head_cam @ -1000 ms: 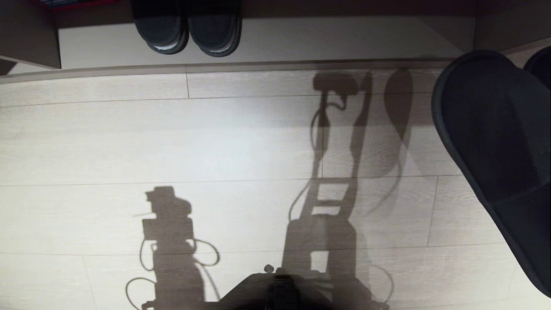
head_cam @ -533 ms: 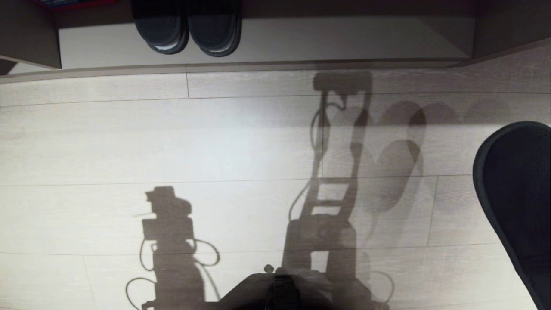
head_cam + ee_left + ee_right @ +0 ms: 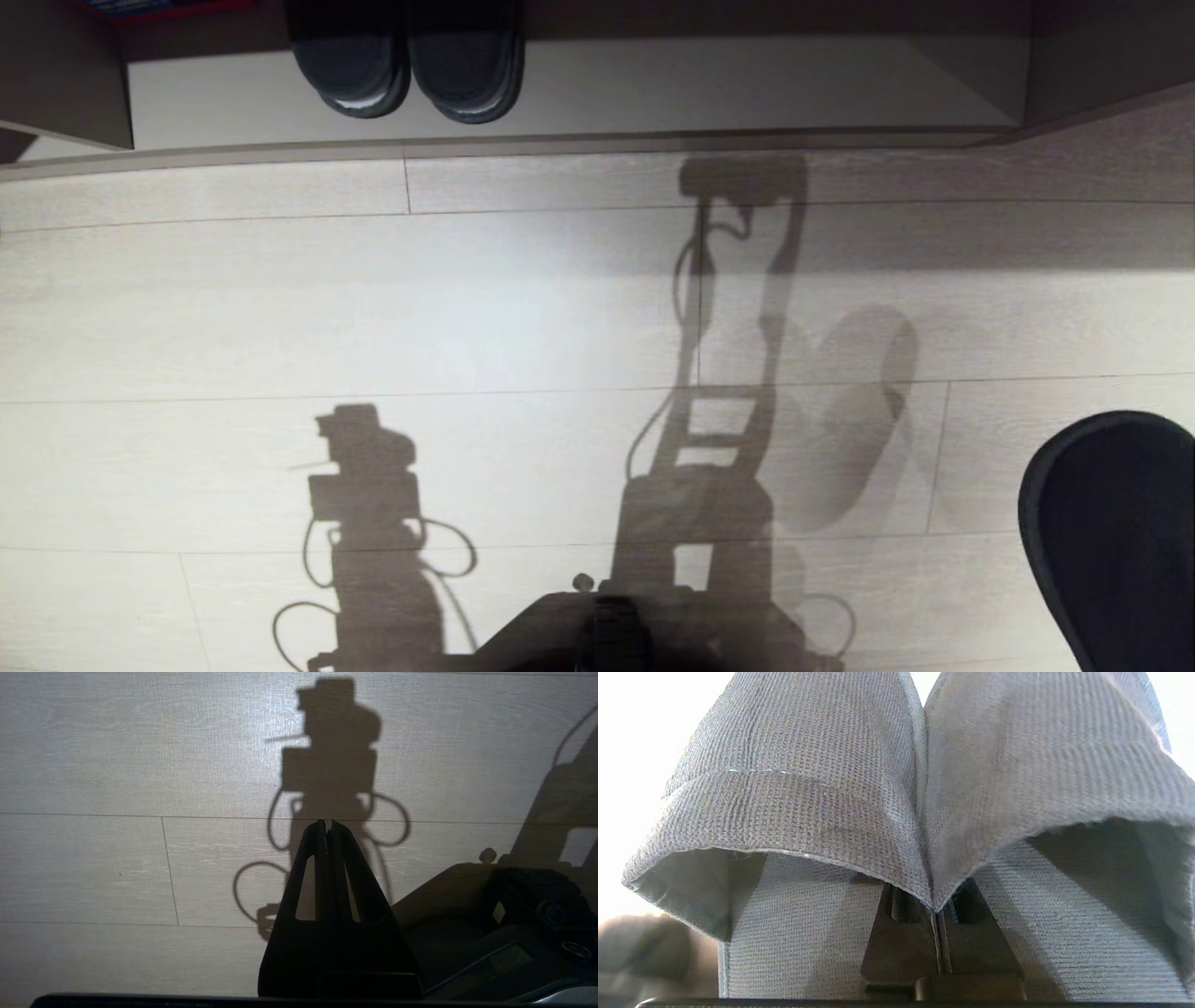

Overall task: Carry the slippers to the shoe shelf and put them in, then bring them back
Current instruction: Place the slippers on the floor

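At the far left of the head view, an upright panel of the shoe shelf (image 3: 65,84) stands beside its pale floor board, and a red-edged item (image 3: 149,7) shows at the very top edge. On that board, just right of the panel, sit 2 shiny black sandals (image 3: 406,65) side by side, toes toward the robot. The pale wood-plank floor (image 3: 233,308) spreads in front of the shelf and carries the shadows of both arms. The left hand (image 3: 327,828) hangs over the floor in its wrist view, its 2 fingers pressed together at the tips and holding nothing; its shadow with looping cables falls on the planks beyond it. The robot's dark base (image 3: 607,625) shows at the bottom centre of the head view. Further right, the slippers (image 3: 920,788) are off the floor and outside the shelf: in the right wrist view the right hand (image 3: 937,933) is clamped shut on the inner edges of both bands where the 2 slippers meet, so the ribbed grey-blue fabric bunches in front of the fingers. In the head view only a dark rounded end of one slipper (image 3: 1116,532) shows at the lower right corner, well apart from the shelf.
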